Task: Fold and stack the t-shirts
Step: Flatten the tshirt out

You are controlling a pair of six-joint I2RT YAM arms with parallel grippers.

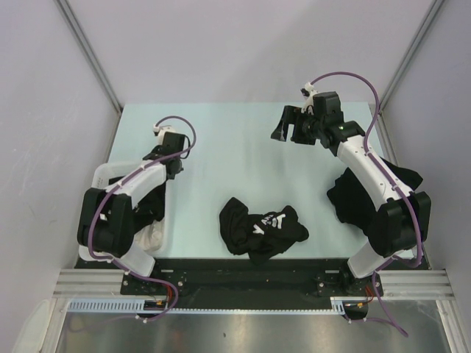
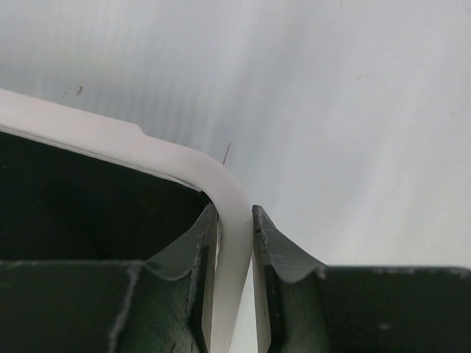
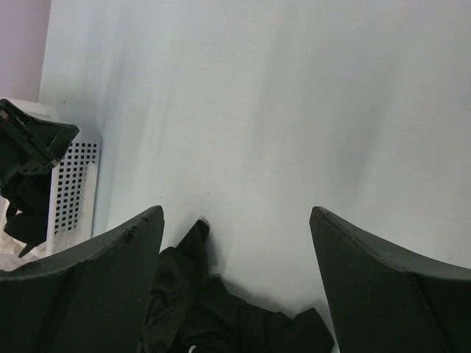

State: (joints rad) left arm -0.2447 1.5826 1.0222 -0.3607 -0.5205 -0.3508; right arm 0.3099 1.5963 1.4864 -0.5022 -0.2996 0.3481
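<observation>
This is a robotics lab, set up as a closed-in test cell: a left arm (image 1: 121,209) and a right arm (image 1: 368,165) stand bolted to a black base plate (image 1: 243,273) on aluminium rails (image 1: 81,282) at the edge of a pale green table (image 1: 235,147). Plain grey panels (image 1: 243,44) wall the table in on three sides, and purple cables (image 1: 377,99) loop loose along both arms

Nothing can be read with certainty. The only print is white lettering on the crumpled black t-shirt (image 1: 261,229) at the near middle of the surface (image 1: 235,147). Folds break it up, and the marks are too small and twisted to make out as letters. The right wrist view catches only a white sliver of it.
</observation>
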